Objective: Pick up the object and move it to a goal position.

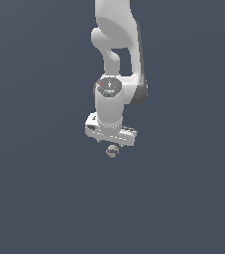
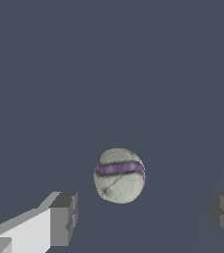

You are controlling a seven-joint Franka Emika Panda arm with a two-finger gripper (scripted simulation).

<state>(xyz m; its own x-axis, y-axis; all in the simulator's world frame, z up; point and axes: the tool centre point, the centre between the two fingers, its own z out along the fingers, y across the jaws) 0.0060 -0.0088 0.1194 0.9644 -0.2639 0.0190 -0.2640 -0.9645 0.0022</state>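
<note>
Two grey fingers point(image 2: 64, 218) stand spread wide in the wrist view, one on each side of the ball point(image 2: 119, 175), with clear gaps between each pad and the ball, so they hold nothing. The ball is pale grey-beige with a purple band across it and sits roughly midway between the fingers, a little nearer one of them. In the exterior view the ball point(image 1: 112, 151) lies directly under the white gripper point(image 1: 112, 144), on the plain dark blue-grey surface point(image 1: 39, 198). Above the gripper the white arm point(image 1: 115, 59) rises straight up out of view.
</note>
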